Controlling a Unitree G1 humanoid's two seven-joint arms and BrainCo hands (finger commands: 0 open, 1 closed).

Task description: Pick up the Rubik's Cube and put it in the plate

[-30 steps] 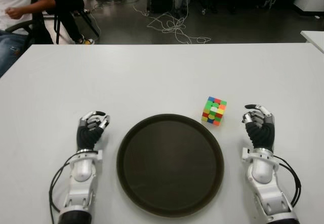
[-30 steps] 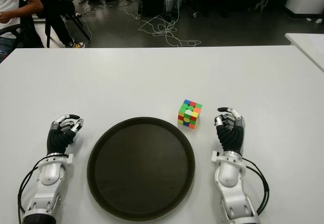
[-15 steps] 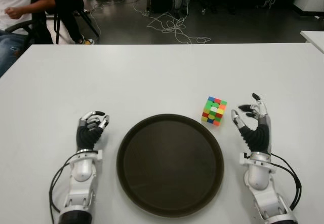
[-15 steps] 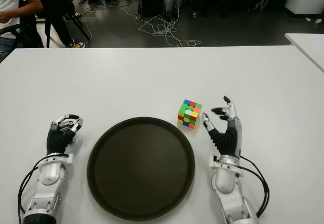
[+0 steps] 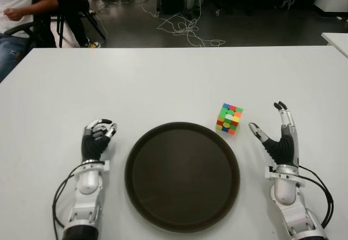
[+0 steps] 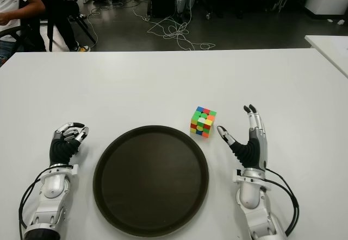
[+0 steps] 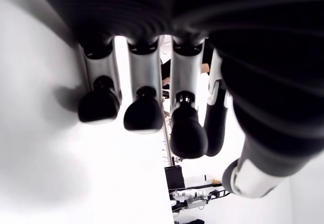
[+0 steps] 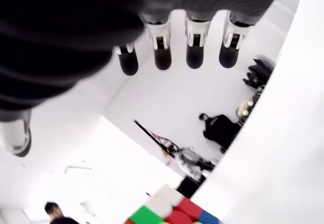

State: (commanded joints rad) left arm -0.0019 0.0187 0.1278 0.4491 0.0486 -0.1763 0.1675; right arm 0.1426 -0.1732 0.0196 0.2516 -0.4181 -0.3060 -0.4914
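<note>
The Rubik's Cube [image 5: 230, 119] stands on the white table [image 5: 163, 82], just off the far right rim of the round dark plate [image 5: 182, 176]; one corner of the cube [image 8: 167, 213] also shows in the right wrist view. My right hand [image 5: 276, 134] is a little to the right of the cube, apart from it, fingers stretched straight and thumb spread toward it, holding nothing. My left hand [image 5: 97, 138] shows left of the plate with its fingers curled and nothing in them.
A person [image 5: 22, 6] sits beyond the table's far left corner, near chairs. Cables [image 5: 187, 31] lie on the floor past the far edge. The corner of another white table [image 5: 337, 39] shows at the right.
My right hand has gone from curled to fully spread, fingers straightening upward. The cube, the plate and my left hand have not moved.
</note>
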